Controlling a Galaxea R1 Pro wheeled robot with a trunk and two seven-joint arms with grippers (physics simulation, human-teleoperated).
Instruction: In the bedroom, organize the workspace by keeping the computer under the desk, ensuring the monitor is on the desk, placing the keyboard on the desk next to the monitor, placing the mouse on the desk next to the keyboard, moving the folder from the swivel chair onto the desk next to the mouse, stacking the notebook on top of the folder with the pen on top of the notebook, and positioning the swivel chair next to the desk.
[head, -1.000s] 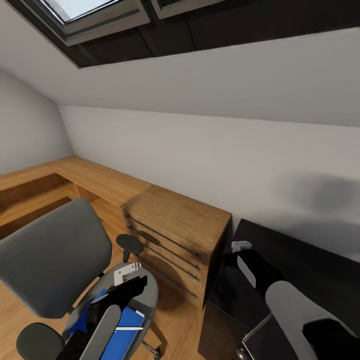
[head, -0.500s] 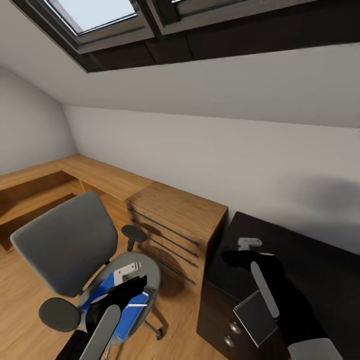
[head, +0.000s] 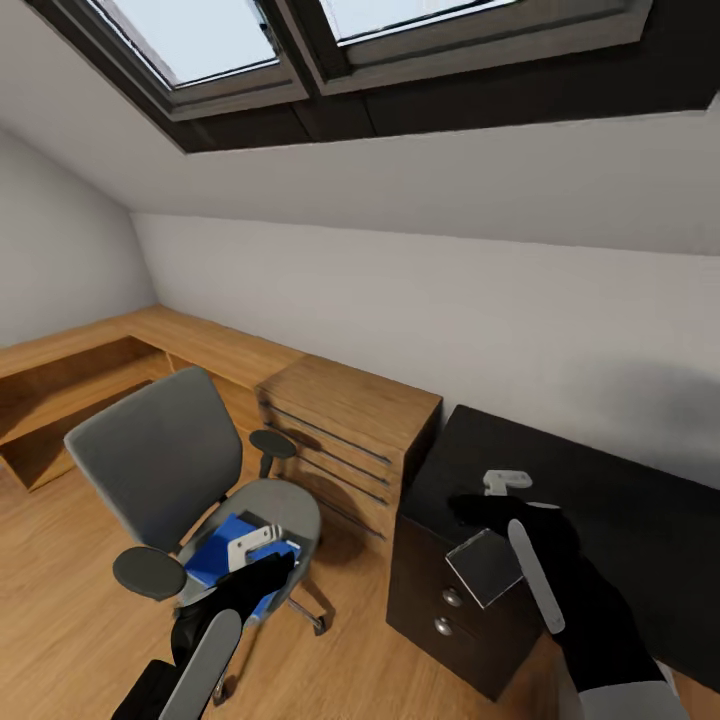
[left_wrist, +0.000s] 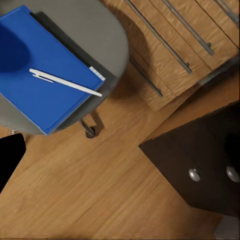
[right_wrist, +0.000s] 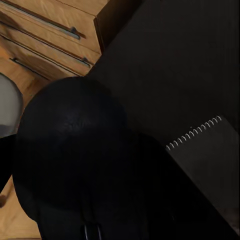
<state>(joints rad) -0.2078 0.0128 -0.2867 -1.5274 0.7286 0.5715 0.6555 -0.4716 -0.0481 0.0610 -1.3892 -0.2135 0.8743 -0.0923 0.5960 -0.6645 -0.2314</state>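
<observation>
The swivel chair (head: 170, 470) is carrying the blue folder (left_wrist: 42, 70) with the pen (left_wrist: 65, 82) lying on it. The left tool (head: 262, 548) is hovering above, grip unclear. The right tool (head: 500, 487) is holding the mouse (head: 484, 566) over the desk (head: 620, 520).

The swivel chair (head: 170, 470) stood left of the wooden chest of drawers (head: 345, 440), with the desk (head: 600, 500) right of that chest. On the chair seat lay the folder (left_wrist: 42, 70), with the pen (left_wrist: 65, 82) on it.
</observation>
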